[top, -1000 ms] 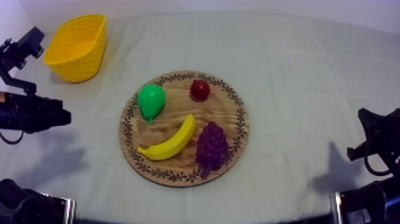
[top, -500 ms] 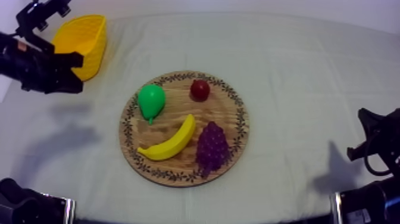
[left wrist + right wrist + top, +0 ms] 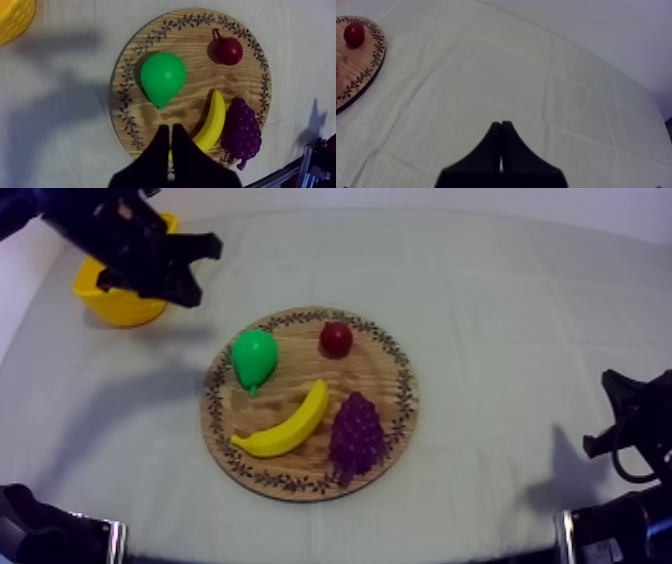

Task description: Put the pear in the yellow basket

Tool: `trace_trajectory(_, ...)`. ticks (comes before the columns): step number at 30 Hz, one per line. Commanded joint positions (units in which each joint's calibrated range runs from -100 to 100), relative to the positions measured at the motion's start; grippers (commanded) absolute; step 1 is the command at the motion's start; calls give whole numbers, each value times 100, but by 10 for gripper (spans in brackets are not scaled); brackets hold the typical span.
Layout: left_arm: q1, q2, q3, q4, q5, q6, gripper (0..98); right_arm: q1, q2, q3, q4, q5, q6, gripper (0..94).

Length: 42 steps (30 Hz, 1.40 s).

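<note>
Hovering above the far-left corner of the counter, the left tool [image 3: 170, 131] has its fingers pressed together into a narrow wedge and grips nothing. The pear [image 3: 253, 356] lies on the far-left part of the board [image 3: 300, 360], to the right of that tool and nearer, well apart from it. In the left wrist view the pear sits beyond the fingertips, with no contact. The banana [image 3: 290, 423], the grapes [image 3: 357, 433] and the red fruit [image 3: 336, 339] share the board. The basket [image 3: 120, 306] stands at the far left, partly under the left arm. The right tool [image 3: 501, 125], also pressed together, rests low at the near right over bare cloth [image 3: 500, 308], which is grey-white and faintly creased. Since half a second ago the left arm has swung right, from the basket's left side to across it, towards the board. The fruit and the right arm have not moved.
</note>
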Motion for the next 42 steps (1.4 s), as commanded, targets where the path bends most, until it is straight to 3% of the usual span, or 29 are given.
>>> trace_trajectory(1, 71, 397, -440, -28, 47, 31, 4, -2, -3, -2, 0, 2, 1, 4)
trace_trajectory(10, 159, 948, -1200, -132, 266, 214, 86, -2, -3, -2, 0, 2, 2, 4)
trace_trajectory(20, 299, 1182, -1572, -243, 414, 223, 413, -2, -3, -2, 0, 2, 2, 4)
trace_trajectory(38, 266, 1050, -1094, -236, 299, 179, 829, -2, -3, -2, 0, 2, -2, 4)
trace_trajectory(42, 260, 1038, -901, -249, 203, 273, 834, -2, -3, -2, 0, 2, -2, 4)
